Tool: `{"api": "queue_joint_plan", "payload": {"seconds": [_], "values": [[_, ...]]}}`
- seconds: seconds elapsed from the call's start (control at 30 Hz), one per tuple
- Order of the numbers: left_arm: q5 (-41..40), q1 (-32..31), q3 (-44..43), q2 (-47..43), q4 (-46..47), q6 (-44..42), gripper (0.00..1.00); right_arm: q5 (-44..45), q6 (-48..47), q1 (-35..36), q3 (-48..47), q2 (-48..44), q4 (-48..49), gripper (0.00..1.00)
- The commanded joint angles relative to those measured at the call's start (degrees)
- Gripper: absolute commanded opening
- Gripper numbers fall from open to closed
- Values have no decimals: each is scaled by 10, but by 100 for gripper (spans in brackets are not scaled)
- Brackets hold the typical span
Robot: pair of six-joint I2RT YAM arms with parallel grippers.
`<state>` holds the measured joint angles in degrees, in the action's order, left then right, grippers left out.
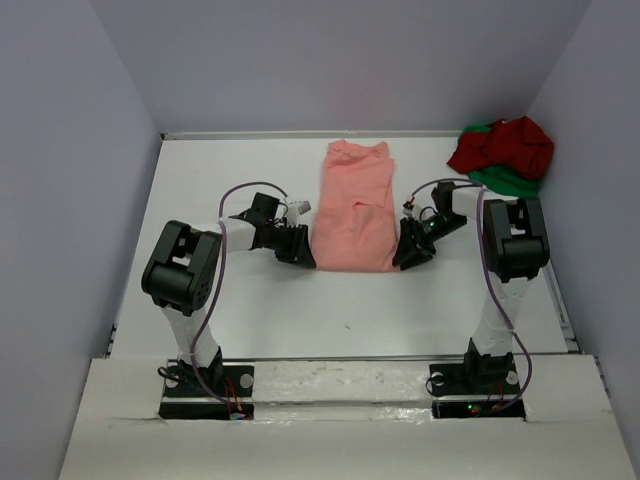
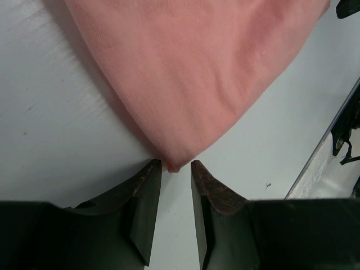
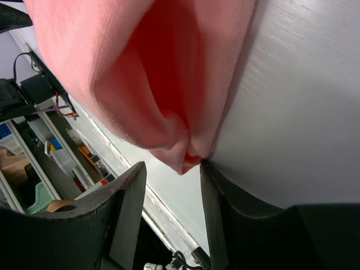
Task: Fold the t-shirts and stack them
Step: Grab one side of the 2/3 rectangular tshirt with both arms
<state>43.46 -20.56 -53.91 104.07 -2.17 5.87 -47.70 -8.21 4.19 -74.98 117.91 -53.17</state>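
Note:
A salmon-pink t-shirt point(image 1: 353, 205) lies folded into a long strip in the middle of the white table. My left gripper point(image 1: 305, 256) sits at its near left corner and my right gripper point(image 1: 403, 256) at its near right corner. In the left wrist view the pink corner tip point(image 2: 172, 165) pokes just between the fingertips of the left gripper point(image 2: 175, 164), whose jaws stand apart with bare table between them. In the right wrist view the right gripper point(image 3: 171, 166) is open, and the lifted pink corner point(image 3: 188, 157) touches only the right finger point(image 3: 216, 191). The dark red t-shirt point(image 1: 505, 145) lies bunched on the green t-shirt point(image 1: 500, 180) at the back right.
Grey walls close in the white table point(image 1: 330, 310) on the left, back and right. The table's edge point(image 2: 323, 160) shows at the right of the left wrist view. Shelves with clutter point(image 3: 34, 152) show beyond the table in the right wrist view.

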Motion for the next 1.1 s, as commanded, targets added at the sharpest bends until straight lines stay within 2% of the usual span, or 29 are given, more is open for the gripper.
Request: {"api": "queue_joint_plan", "payload": {"seconds": [0.0,0.37,0.43,0.47,0.57,0.73,0.8,0.83,0.9,0.93,0.97,1.0,1.07], "values": [[-16,-2,8,-19,-14,-12,41,2,-12,0,9,-11,8,49],[-17,-2,4,-16,-14,-13,41,-1,-16,0,-6,22,5,47],[-17,-1,3,-16,-15,-15,41,-11,-20,0,-16,30,1,41],[-19,-2,3,-17,-15,-15,41,-12,-21,0,-19,38,-3,33],[-16,-1,2,-17,-16,-18,40,-20,-25,0,-30,50,-9,20],[-12,-2,-1,-12,-16,-17,40,-25,-30,6,-33,56,-16,17],[-11,-1,-4,-8,-18,-17,40,-22,-30,6,-35,55,-18,11],[-11,-1,-5,-7,-19,-18,38,-21,-31,6,-34,54,-20,8],[-10,-2,-11,-5,-27,-22,27,-17,-32,6,-32,45,-24,0],[-8,-1,-15,-4,-34,-25,13,-15,-37,6,-29,42,-27,0],[-7,-2,-16,-6,-37,-30,5,-13,-37,6,-25,30,-28,0],[-6,-2,-18,-8,-41,-31,0,-11,-38,6,-21,22,-29,0],[-4,-1,-20,-14,-50,-38,0,-6,-39,6,-16,5,-30,0]]}}
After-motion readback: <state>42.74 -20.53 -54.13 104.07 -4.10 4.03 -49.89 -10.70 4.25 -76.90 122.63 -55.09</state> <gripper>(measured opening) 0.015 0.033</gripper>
